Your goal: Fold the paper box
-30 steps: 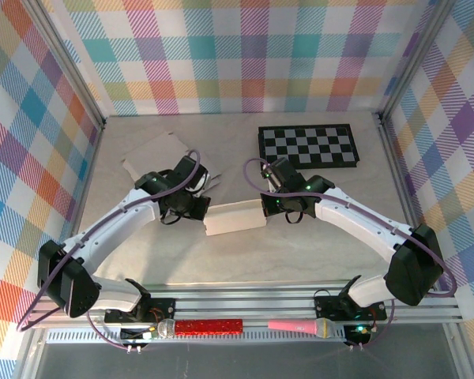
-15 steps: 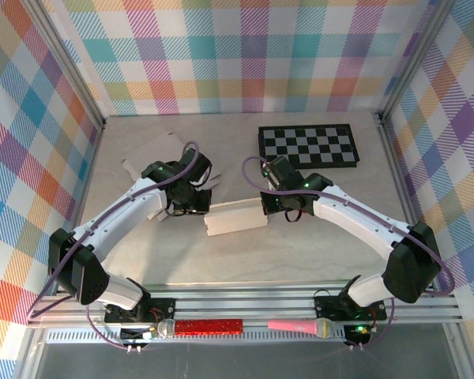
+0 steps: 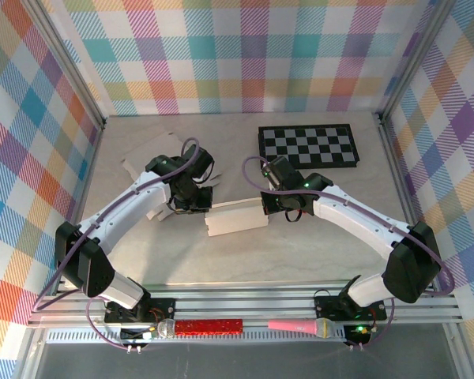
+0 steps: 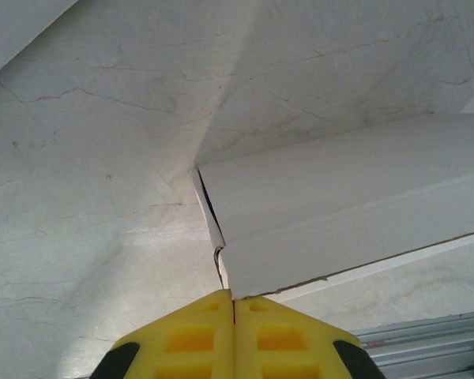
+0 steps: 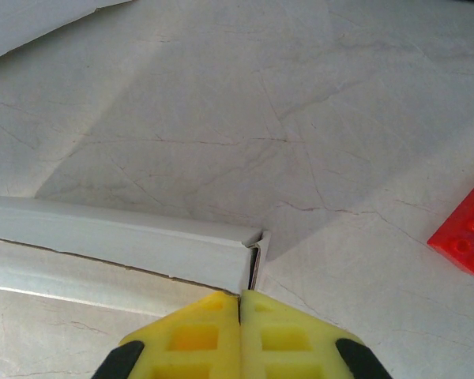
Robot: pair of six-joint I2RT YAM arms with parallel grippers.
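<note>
Paper box (image 3: 235, 217): is held up off the surface (image 3: 316, 253), near its middle, part-folded, its ends pointing left and right between the two arms.
Left end: in the left wrist view a thin end flap stands slightly off the box corner and runs down to the finger seam.
Left fingers (image 4: 221, 312): pressed together, seemingly clamped on that flap, though the pinch itself is hard to make out.
Left arm: sweeps up from its base at the lower left, elbow bent, wrist angled down at the box's left end.
Right fingers (image 5: 225, 309): also together, meeting the flap at the box's right end.
Right arm: arcs from the lower right, up and leftward, to that end.
Red brick (image 5: 464, 235): on the surface, apart from the box.
Checkerboard (image 3: 308, 146): far right of the surface.
Flat cardboard (image 3: 152, 148): far left, partly under the left arm.
</note>
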